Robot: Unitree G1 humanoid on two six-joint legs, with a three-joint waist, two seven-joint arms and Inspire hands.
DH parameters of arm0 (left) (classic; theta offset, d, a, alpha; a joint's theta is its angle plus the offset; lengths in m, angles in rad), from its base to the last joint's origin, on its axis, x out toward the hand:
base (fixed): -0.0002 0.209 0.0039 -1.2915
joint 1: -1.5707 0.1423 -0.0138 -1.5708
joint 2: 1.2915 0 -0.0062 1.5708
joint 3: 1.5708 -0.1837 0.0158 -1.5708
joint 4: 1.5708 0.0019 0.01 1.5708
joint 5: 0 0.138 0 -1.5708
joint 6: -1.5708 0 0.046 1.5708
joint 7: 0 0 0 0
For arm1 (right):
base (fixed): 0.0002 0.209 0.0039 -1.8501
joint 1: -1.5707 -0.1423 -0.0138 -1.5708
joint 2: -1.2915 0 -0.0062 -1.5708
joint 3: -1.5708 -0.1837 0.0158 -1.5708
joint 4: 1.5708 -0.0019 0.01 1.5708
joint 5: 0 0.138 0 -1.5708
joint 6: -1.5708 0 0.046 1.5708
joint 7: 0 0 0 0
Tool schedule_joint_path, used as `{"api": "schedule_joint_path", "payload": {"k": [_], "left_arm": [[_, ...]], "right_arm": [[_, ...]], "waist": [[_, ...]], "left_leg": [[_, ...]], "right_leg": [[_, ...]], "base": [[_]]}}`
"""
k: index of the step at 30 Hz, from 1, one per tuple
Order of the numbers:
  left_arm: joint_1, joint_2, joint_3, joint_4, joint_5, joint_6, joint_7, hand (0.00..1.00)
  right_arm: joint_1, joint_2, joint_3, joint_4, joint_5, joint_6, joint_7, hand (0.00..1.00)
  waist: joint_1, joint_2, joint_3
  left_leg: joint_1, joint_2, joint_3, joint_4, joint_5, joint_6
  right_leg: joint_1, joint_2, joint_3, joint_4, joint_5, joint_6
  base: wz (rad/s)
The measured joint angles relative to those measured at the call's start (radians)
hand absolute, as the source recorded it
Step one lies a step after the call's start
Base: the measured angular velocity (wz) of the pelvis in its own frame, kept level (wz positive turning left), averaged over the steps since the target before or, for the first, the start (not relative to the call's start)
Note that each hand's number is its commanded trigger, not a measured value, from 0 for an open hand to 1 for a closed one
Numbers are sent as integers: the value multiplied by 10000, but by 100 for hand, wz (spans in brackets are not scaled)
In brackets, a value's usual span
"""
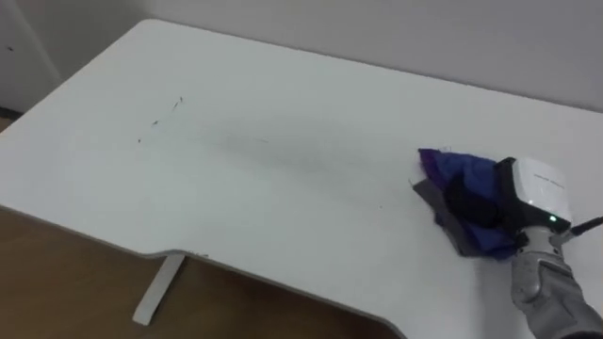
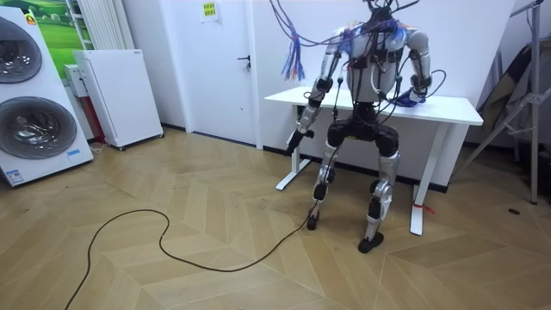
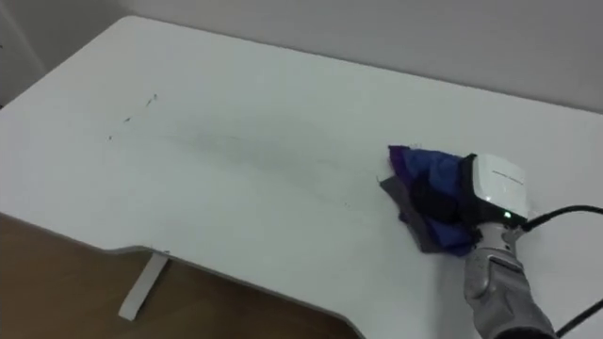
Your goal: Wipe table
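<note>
1. The wiping step is judged to be in hand. A blue cloth (image 1: 450,177) is laid on the white table (image 1: 283,217), near its right end.
2. The right robot hand (image 1: 533,193) is set on top of the cloth. Whether the cloth is gripped or just pressed down cannot be told.
3. The left robot hand (image 2: 296,139) is hung down by the robot's side, away from the table. It is open.
4. A faint grey smear (image 1: 273,149) is seen in the middle of the table. Small dark specks (image 1: 160,119) are seen well apart from the cloth, on the left part.
5. For the next move, the cloth would likely need to be slid left, pressed flat, through the smear and on toward the specks.
6. A long reach is called for, so the cloth must be kept under the hand and not left behind.
</note>
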Motion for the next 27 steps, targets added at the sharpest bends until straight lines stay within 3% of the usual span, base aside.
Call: {"api": "schedule_joint_path", "payload": {"k": [1,2,3,6,8,10,13,17,18,19,21,22,23,24,25,27], "left_arm": [[23,-46,-5,-9,7,126,-21,0],[23,-65,-3,-10,7,192,-21,0],[4,-94,-4,0,6,304,-21,0],[-209,-119,-30,-111,5,537,-69,0],[-384,-133,-140,-334,14,586,-207,0],[-412,-219,-247,-722,49,637,-310,0],[-148,-191,-219,-775,29,734,-384,0],[420,-156,-79,-879,20,958,-449,0],[713,-69,61,-879,9,925,-455,0],[929,-8,414,-890,17,881,-455,0],[1183,107,828,-929,46,844,-409,0],[1338,162,1027,-894,67,812,-407,0],[1431,155,1214,-877,105,773,-407,0],[1520,152,1598,-882,227,671,-399,0],[1527,183,1876,-881,246,546,-382,0],[1473,242,1964,-886,196,430,-290,0]], "right_arm": [[-84,148,269,-317,-34,204,45,100],[-141,229,396,-487,-85,261,99,100],[-291,441,809,-824,-104,418,233,100],[-896,1101,1992,-1168,-343,603,681,100],[-1428,1527,2658,-1186,-461,642,1033,100],[-1941,1856,3231,-1182,-502,622,1391,100],[-2289,1814,3220,-901,-453,466,1522,100],[-2025,1362,2414,403,-109,358,1262,100],[-1512,1153,1721,693,197,-36,878,100],[-817,988,979,698,436,-317,461,100],[79,671,139,772,798,-649,-149,100],[515,514,-527,920,958,-892,-462,100],[724,487,-870,992,1028,-968,-584,100],[1125,442,-1473,1071,1103,-1082,-779,100],[1431,319,-1850,1204,1296,-1167,-925,100],[1747,126,-2194,1412,1880,-1201,-998,100]], "waist": [[217,203,-24],[290,263,-49],[452,251,-81],[480,284,-116],[477,146,-147],[730,-86,-156],[897,-279,-124],[703,-379,-134],[551,-348,-114],[172,-393,-128],[-224,-454,-151],[-517,-403,-139],[-592,-503,-111],[-752,-458,-182],[-950,-512,-197],[-1160,-571,-276]], "left_leg": [[176,-12,-4,-302,5,-55],[205,-36,-12,-448,25,-138],[207,-88,-28,-714,75,-193],[135,-97,-346,-940,154,-209],[2,-107,-551,-947,211,-231],[75,-136,-610,-1065,249,-227],[204,-196,-831,-1128,253,-219],[298,-433,-1209,-1133,266,-136],[328,-508,-1221,-1131,278,-77],[340,-597,-1244,-1133,310,20],[416,-742,-1243,-1135,339,92],[485,-810,-1231,-1156,327,141],[520,-826,-1207,-1172,325,156],[549,-843,-1153,-1176,310,185],[567,-858,-1142,-1168,297,208],[577,-866,-1137,-1162,285,228]], "right_leg": [[-79,177,239,-195,158,-61],[-188,221,323,-221,216,-105],[-361,277,442,-227,303,-176],[-404,515,374,-441,442,-285],[-442,532,212,-492,429,-313],[-370,503,131,-512,431,-312],[115,506,-249,-1067,507,-179],[656,344,-636,-1434,561,10],[856,307,-726,-1566,564,86],[1102,292,-710,-1727,531,147],[1319,214,-687,-1875,491,233],[1427,164,-668,-1893,473,277],[1443,146,-639,-1894,479,293],[1459,129,-599,-1907,492,315],[1509,116,-608,-1930,499,330],[1568,122,-608,-2016,528,368]], "base": [[-83],[-77],[-60],[-13],[23],[15],[30],[44],[52],[60],[42],[19],[4],[-5],[0],[0]]}}
